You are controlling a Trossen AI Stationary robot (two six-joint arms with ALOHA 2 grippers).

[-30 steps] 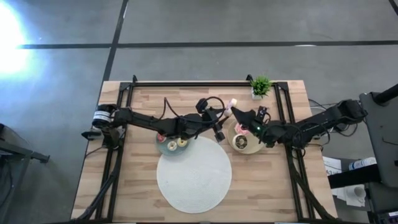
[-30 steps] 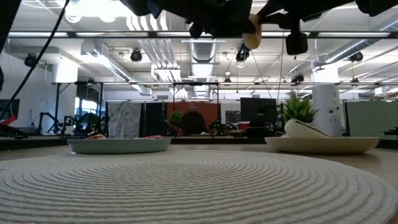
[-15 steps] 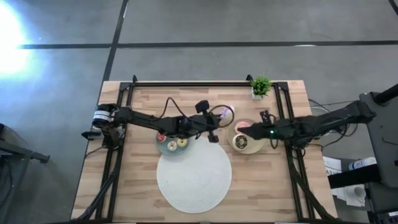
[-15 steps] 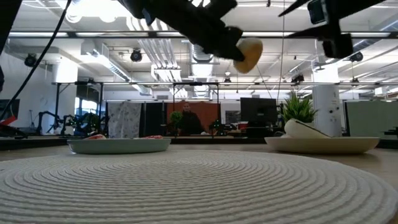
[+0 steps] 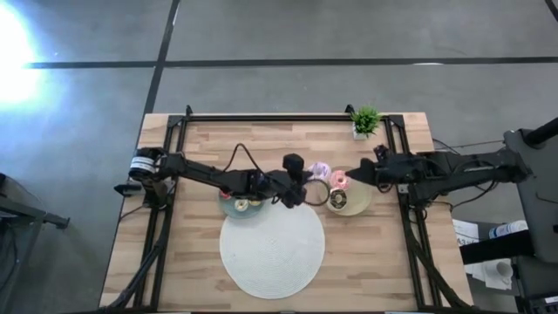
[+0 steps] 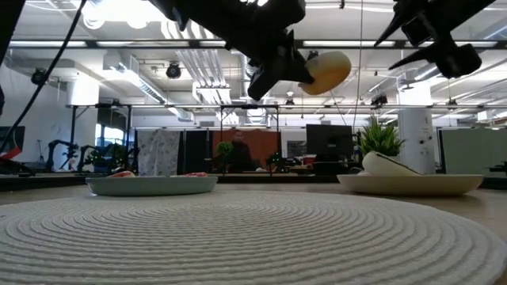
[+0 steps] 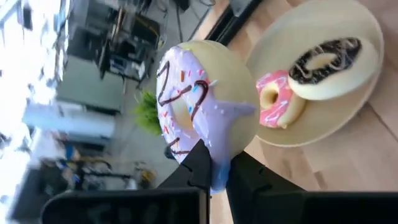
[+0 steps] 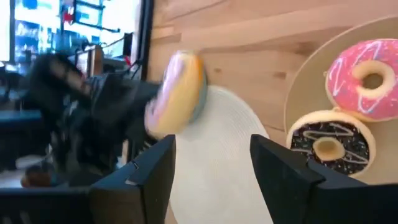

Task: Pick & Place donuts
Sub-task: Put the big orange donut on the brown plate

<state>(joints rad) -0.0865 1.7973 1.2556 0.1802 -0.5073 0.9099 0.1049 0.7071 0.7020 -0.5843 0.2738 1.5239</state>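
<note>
A donut (image 7: 199,99) with lilac frosting and dark drizzle hangs in the air, also seen as donut (image 5: 320,171) between the white mat (image 5: 272,249) and the beige plate (image 5: 359,202). My left gripper (image 5: 307,180) is shut on it. My right gripper (image 5: 351,176) stands open just right of it, over the plate, its fingers (image 8: 149,180) empty. On the beige plate lie a pink-frosted donut (image 8: 367,78) and a dark brown donut (image 8: 329,146). The teal plate (image 5: 228,207) holds several tiny donuts. My left gripper pinches the donut's rim (image 7: 219,163) between its two fingers, one on the frosted face and one on the plain yellow underside. The fingers come roughly level from the table's left. The donut is held nearly flat, frosting up, lifted clear of the table and plates.
A small potted plant (image 5: 366,120) stands at the table's far right corner. A black frame (image 5: 261,116) runs along the table's edges. In the low view a person (image 6: 236,152) shows far off in the room behind.
My left gripper has shut on the lilac donut and carried it a little toward the near edge. My right gripper has opened, let go of that donut and drawn back toward the table's right edge.
</note>
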